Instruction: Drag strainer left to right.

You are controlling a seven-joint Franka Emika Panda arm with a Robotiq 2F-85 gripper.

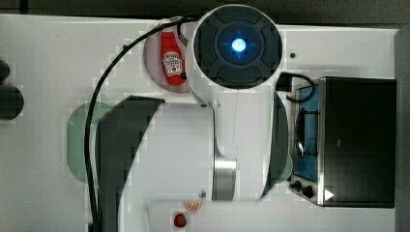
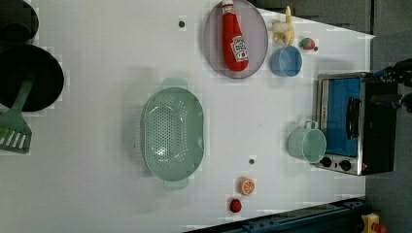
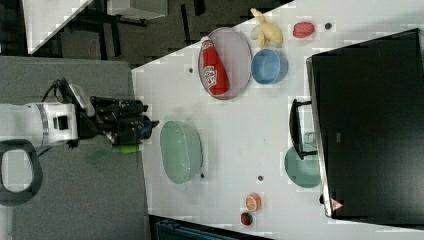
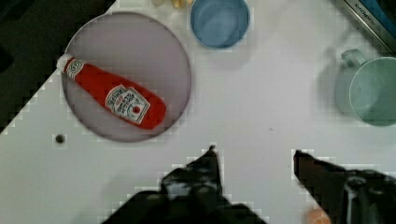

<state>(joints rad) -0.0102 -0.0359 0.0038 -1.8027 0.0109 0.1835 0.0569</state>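
Tool point(image 4: 254, 154) is spread wide with nothing between the fingers point(image 4: 210, 163); in the wrist view only bare white bench point(image 4: 261, 107) sits in the gap. In the right view the tool point(image 3: 152, 122) hangs off the arm point(image 3: 40, 125) at the right view's left, apart from the strainer point(image 3: 181, 151) and not touching it.

Strainer point(image 2: 172, 132): pale mint-green oval, perforated centre, a small tab handle at each end. It sits upright on the bench around the middle of the left view, well apart from the other items. In the top view just an edge of the strainer point(image 1: 77, 135) peeks out at the top view's left, the rest covered by the arm.

Other items:
- Ketchup bottle point(image 2: 234, 36) lying flat on a grey plate point(image 2: 255, 29), toward the left view's top.
- Blue bowl point(image 2: 286, 61) just beside the plate, a banana point(image 2: 284, 28) near it, a small red fruit point(image 2: 307, 43) next to that.
- Teal mug point(image 2: 307, 143) touching or nearly touching the front of the toaster oven point(image 2: 354, 124) at the left view's right.
- Orange slice point(image 2: 247, 186) and a red berry point(image 2: 235, 205) near the left view's bottom edge, close together.
- Green spatula point(image 2: 14, 128) resting on a black pan point(image 2: 29, 77) at the left view's left.
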